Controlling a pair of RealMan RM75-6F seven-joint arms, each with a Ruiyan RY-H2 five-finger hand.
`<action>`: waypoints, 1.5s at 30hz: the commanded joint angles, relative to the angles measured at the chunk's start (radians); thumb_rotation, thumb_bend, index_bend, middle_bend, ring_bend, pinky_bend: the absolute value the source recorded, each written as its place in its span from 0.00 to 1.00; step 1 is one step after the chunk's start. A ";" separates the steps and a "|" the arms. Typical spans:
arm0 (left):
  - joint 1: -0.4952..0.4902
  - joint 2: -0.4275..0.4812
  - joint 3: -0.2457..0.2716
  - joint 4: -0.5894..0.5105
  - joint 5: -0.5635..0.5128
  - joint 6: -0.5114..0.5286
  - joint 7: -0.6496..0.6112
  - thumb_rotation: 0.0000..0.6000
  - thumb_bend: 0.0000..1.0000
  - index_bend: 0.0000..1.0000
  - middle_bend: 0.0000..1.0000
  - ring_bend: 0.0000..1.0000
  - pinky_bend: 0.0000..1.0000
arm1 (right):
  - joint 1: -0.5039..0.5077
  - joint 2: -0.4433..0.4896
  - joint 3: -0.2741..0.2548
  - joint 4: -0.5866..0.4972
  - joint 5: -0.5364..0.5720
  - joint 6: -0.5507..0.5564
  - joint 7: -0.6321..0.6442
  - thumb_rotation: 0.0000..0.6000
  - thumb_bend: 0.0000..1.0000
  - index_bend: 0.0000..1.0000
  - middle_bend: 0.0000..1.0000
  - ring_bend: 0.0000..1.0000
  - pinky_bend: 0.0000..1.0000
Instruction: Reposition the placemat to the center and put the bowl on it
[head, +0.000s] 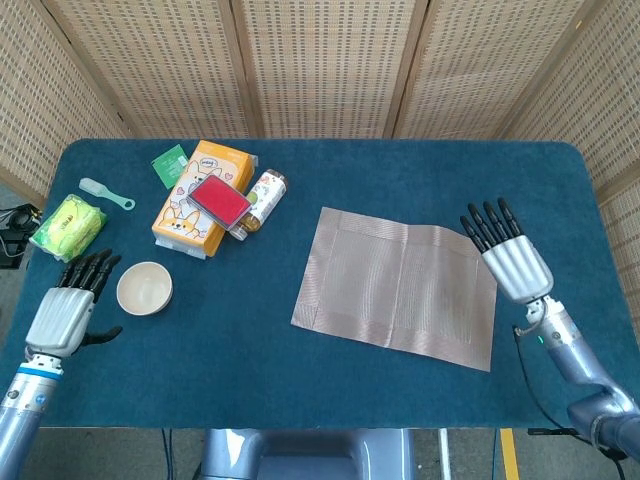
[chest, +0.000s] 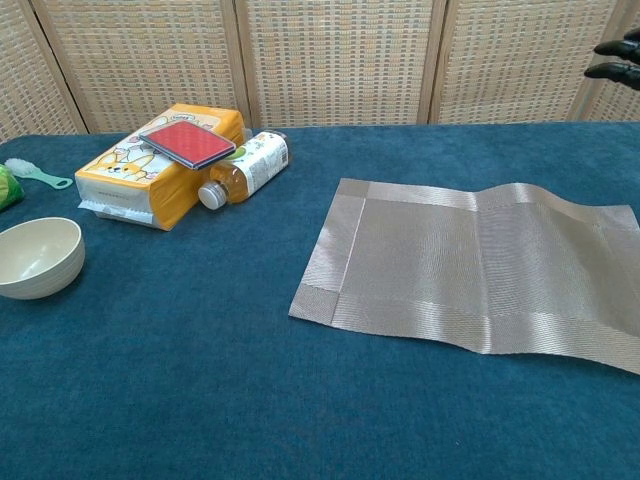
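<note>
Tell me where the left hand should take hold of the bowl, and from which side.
Grip the bowl by its rim, at the side nearest the left hand, probably coming in from above and from that side. It stands upright and looks empty, so the thin rim is open to pinch, thumb inside and fingers outside. The yellow box stands well behind it, so nothing crowds that approach.

taupe woven placemat (head: 398, 289), cream bowl (head: 144, 288), dark blue table (head: 240, 340).
</note>
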 joint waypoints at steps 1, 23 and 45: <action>-0.071 -0.037 0.001 0.064 0.108 -0.041 -0.097 1.00 0.00 0.00 0.00 0.00 0.00 | -0.193 0.170 0.012 -0.427 0.148 0.097 0.152 1.00 0.00 0.00 0.00 0.00 0.00; -0.511 -0.381 -0.011 0.477 0.322 -0.366 -0.157 1.00 0.00 0.06 0.00 0.00 0.00 | -0.343 0.178 -0.009 -0.628 0.165 0.191 0.206 1.00 0.00 0.00 0.00 0.00 0.00; -0.703 -0.648 0.006 0.763 0.275 -0.477 -0.177 1.00 0.00 0.06 0.00 0.00 0.00 | -0.361 0.181 0.014 -0.628 0.148 0.175 0.207 1.00 0.00 0.00 0.00 0.00 0.00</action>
